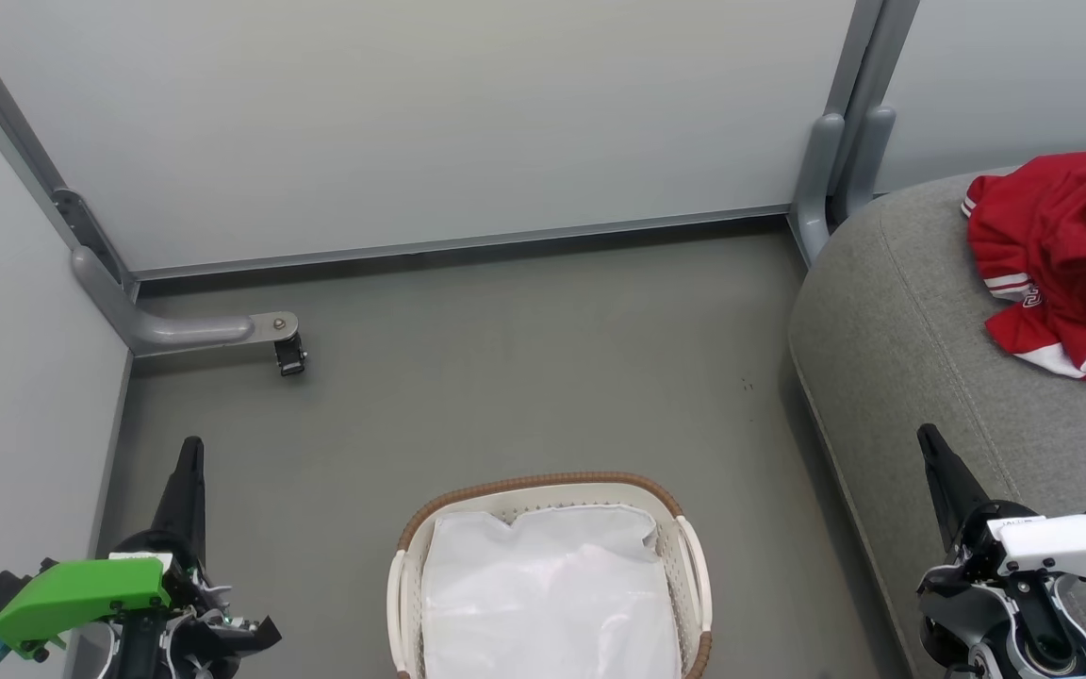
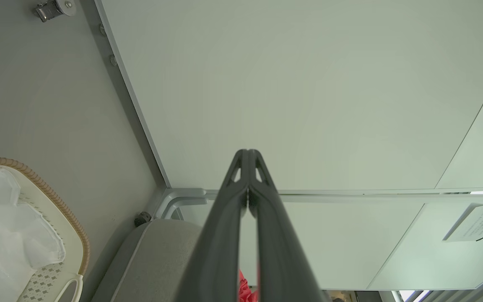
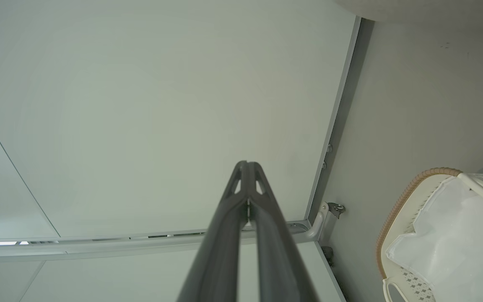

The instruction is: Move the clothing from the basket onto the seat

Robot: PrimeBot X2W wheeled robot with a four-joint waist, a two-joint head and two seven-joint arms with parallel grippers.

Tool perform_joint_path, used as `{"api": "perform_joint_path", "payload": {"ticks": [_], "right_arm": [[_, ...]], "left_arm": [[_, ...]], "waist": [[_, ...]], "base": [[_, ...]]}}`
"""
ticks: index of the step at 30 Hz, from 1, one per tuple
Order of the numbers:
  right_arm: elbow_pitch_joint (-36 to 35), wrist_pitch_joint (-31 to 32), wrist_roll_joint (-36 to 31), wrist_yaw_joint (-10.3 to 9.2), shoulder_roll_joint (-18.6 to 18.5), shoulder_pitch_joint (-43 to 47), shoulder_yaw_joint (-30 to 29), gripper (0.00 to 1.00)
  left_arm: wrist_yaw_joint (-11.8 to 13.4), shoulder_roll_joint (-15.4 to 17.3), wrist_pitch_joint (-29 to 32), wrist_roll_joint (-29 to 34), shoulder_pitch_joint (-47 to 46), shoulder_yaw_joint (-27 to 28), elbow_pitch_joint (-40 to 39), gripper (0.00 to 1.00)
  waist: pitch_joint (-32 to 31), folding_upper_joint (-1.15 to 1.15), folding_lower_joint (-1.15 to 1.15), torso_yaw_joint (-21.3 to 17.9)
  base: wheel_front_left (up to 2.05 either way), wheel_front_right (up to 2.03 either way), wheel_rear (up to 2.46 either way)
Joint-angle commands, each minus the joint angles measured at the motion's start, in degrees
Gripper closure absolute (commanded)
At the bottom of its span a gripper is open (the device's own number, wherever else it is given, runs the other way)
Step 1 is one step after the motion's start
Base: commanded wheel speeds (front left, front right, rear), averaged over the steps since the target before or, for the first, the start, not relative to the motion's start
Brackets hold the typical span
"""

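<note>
The red clothing with white trim lies crumpled on the grey seat at the right of the head view. At the bottom centre, the white perforated basket with its brown rim holds a plain white liner sheet. My left gripper is shut at the lower left, pointing up over the floor. Over the seat's front edge at the lower right, my right gripper is shut too. Both wrist views show the fingertips touching, nothing between them. A red sliver of clothing peeks between the left fingers.
Pale partition walls close the floor at the back and left. A grey metal foot with a caster juts out at the back left, and a grey post stands by the seat's far corner. Grey floor lies between basket and wall.
</note>
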Motion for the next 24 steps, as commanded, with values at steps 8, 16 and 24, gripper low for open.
{"api": "perform_joint_path", "payload": {"ticks": [8,16,24], "right_arm": [[-0.21,0.16,0.23,0.0,-0.18,-0.48,-0.29,1.0],[-0.2,0.26,0.11,0.0,-0.11,-0.48,-0.37,1.0],[-0.2,0.37,0.02,0.0,-0.05,-0.49,-0.43,1.0]], "left_arm": [[-0.38,-0.03,0.2,-0.2,-0.58,0.14,0.0,1.0],[-0.38,-0.02,0.19,-0.19,-0.58,0.13,0.01,1.0],[-0.38,-0.02,0.19,-0.2,-0.58,0.13,0.0,1.0]], "waist": [[0.0,0.0,0.0,0.0],[0.0,0.0,0.0,0.0],[0.0,0.0,0.0,0.0]], "base": [[0.0,0.0,0.0],[0.0,0.0,0.0],[0.0,0.0,0.0]]}}
